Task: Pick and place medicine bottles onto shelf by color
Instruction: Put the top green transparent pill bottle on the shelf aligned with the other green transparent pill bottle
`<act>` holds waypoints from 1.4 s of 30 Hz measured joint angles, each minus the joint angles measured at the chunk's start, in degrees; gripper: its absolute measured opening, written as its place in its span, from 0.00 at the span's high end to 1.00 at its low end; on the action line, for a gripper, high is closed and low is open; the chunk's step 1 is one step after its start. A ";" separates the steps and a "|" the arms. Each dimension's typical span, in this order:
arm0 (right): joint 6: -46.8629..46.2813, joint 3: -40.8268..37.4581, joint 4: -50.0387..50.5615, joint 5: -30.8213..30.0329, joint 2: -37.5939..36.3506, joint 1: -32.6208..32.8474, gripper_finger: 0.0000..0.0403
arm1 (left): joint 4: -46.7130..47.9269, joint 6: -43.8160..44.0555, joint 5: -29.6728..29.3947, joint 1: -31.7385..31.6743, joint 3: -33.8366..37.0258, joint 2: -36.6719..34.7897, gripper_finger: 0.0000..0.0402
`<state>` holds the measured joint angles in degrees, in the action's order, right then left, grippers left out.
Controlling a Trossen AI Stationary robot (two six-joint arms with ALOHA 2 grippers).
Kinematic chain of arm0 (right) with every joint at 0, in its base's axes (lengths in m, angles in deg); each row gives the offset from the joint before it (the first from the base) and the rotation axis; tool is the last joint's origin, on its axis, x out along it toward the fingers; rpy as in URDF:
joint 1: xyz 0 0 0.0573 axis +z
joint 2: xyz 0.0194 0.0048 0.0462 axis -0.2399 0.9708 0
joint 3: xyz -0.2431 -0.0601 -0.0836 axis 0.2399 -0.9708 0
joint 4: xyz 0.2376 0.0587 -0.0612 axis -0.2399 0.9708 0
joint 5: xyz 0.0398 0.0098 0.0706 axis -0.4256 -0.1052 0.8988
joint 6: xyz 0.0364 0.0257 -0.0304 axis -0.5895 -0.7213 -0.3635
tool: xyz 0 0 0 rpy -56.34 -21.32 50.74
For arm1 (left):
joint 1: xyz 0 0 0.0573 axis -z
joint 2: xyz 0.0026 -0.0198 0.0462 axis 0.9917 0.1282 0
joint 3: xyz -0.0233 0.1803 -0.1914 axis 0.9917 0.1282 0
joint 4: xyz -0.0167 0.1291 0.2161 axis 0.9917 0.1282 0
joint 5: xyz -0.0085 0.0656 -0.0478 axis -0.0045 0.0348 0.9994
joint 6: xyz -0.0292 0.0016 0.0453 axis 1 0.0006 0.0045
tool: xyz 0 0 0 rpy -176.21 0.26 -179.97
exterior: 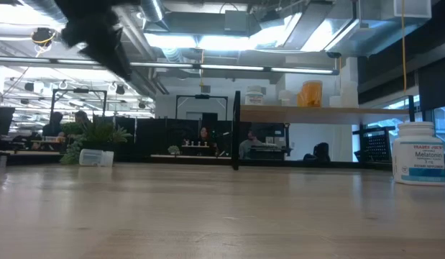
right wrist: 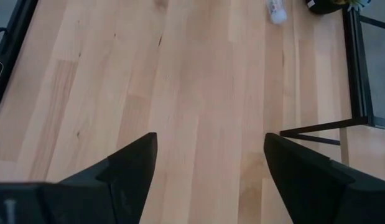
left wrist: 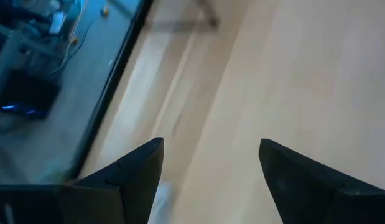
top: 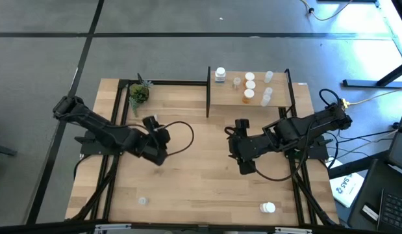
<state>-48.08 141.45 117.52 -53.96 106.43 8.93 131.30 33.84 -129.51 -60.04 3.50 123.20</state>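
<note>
High view shows you both the left gripper (top: 156, 158) and the right gripper (top: 247, 168) spread and empty at frame centre, so next you must reach the bottle by the plant at upper left, while the shelf (top: 278, 94) waits at upper right.

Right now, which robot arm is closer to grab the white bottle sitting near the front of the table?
The right one, probably. The white bottle stands on the table's front right, nearer the open, empty right gripper. The left gripper, also open and empty, hangs farther off, closer to the clear bottle.
</note>
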 joint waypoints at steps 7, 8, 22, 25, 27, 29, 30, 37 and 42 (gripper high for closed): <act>0.23 0.00 0.00 -0.05 0.00 0.00 0.26 | 13.31 -4.47 4.06 -6.59 0.05 0.00 0.36; 0.42 0.00 0.00 -0.05 0.00 0.00 0.26 | 12.95 -5.96 5.50 -7.73 0.34 0.00 0.36; 3.62 0.00 0.00 -1.43 0.02 -0.13 0.26 | 0.33 -33.02 32.28 -34.61 8.23 -0.02 0.36; 2.88 0.00 0.00 -1.43 0.02 -0.13 0.26 | -1.60 -38.28 35.17 -40.43 8.70 -0.02 0.36; 2.86 0.00 0.00 -1.43 0.02 -0.13 0.26 | -2.63 -41.08 37.07 -44.12 9.12 -0.02 0.36; 2.79 0.00 0.00 -1.41 0.02 -0.13 0.26 | -3.62 -42.75 40.78 -47.80 9.86 -0.02 0.36; 2.82 0.00 0.00 -1.43 0.02 -0.13 0.26 | -3.98 -43.67 43.10 -49.41 10.38 -0.02 0.36; 2.81 0.00 0.00 -1.43 0.02 -0.13 0.26 | -10.63 -47.72 44.59 -55.12 15.65 0.00 0.36; 2.92 0.00 0.00 -1.43 0.02 -0.13 0.26 | -15.72 -50.54 44.52 -55.84 17.47 0.00 0.36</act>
<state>-45.15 141.45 117.52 -55.38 106.46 8.80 115.59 -16.71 -84.99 -115.88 20.97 123.20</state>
